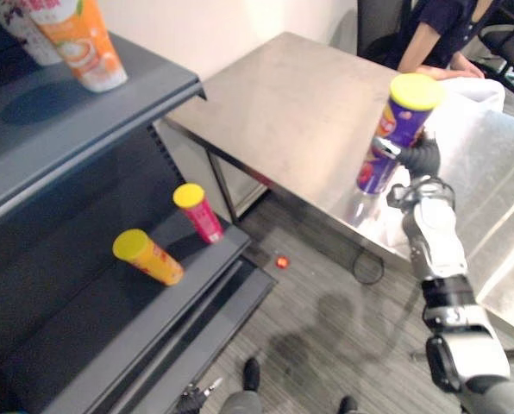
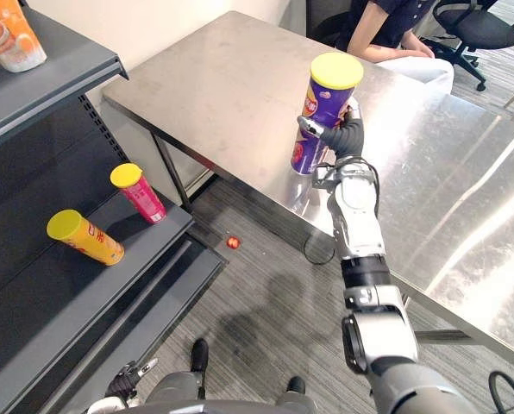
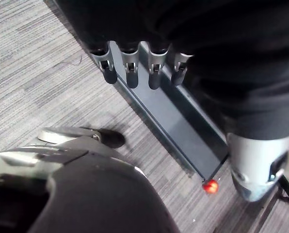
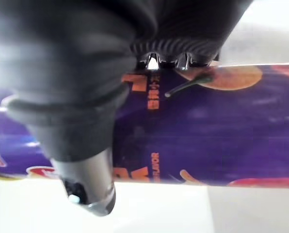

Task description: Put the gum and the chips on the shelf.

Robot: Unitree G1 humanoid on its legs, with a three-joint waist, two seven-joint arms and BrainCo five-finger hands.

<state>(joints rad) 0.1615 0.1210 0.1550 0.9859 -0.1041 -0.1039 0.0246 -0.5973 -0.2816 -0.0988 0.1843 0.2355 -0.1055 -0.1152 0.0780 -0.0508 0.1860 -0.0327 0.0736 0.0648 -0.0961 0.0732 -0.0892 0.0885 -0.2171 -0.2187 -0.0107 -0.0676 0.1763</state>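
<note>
your left hand (image 3: 130, 73) hangs low by the floor, fingers relaxed, holding nothing. a small red thing (image 2: 232, 243) lies on the floor off the shelf (image 2: 84, 293)'s bottom corner; whether it's the gum, i can't tell. your right hand (image 2: 343, 138) is wrapped round the purple chips can (image 2: 326, 99), upright at the table (image 2: 222, 78)'s near edge, already being lifted. an orange can (image 2: 84, 237) and a pink can (image 2: 139, 194) already crowd the lower board's front edge. a person (image 2: 386, 26) sits at the table's far corner.
</note>
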